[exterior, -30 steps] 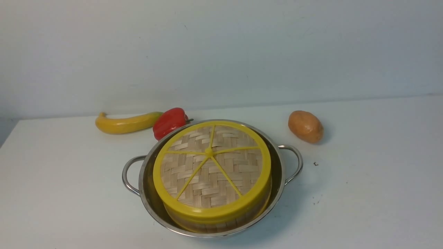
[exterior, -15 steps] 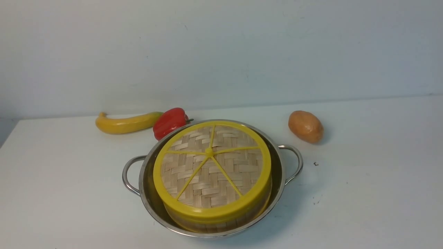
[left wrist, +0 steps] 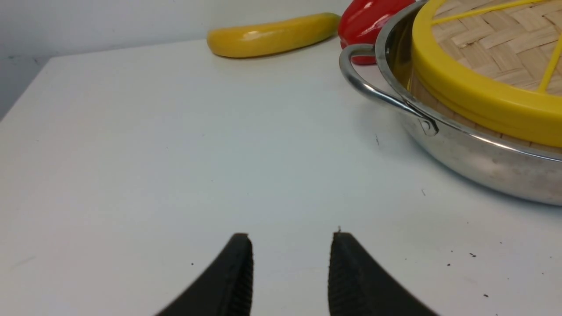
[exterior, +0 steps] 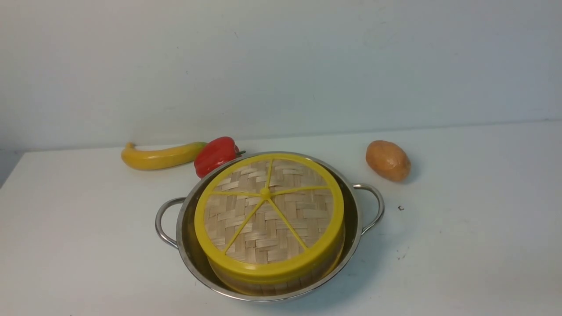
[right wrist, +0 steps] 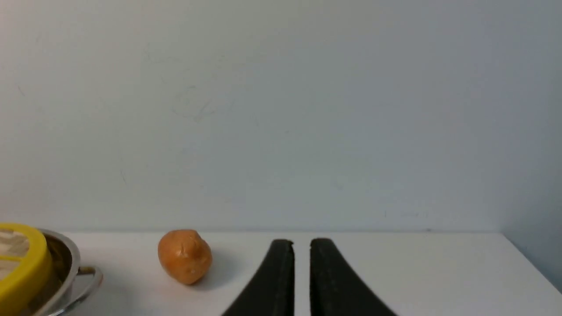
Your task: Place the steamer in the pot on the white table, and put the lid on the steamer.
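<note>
The shiny pot (exterior: 356, 219) stands on the white table (exterior: 88, 245), near its front middle. The steamer (exterior: 263, 287) sits inside the pot, and only a strip of its bamboo wall shows. Its inside is hidden by the lid (exterior: 268, 215), a woven disc with a yellow rim, which lies flat on top of it. Neither gripper appears in the front view. My left gripper (left wrist: 290, 237) hovers over bare table beside the pot's handle (left wrist: 373, 90), open and empty. My right gripper (right wrist: 302, 241) is off to the pot's other side, its jaws parted by a narrow slit, holding nothing.
A banana (exterior: 160, 156) and a red pepper (exterior: 215, 154) lie just behind the pot on the left. A potato (exterior: 388, 160) sits at the back right. The wall runs along the table's far edge, and the table's left edge (left wrist: 26, 87) is near the left gripper.
</note>
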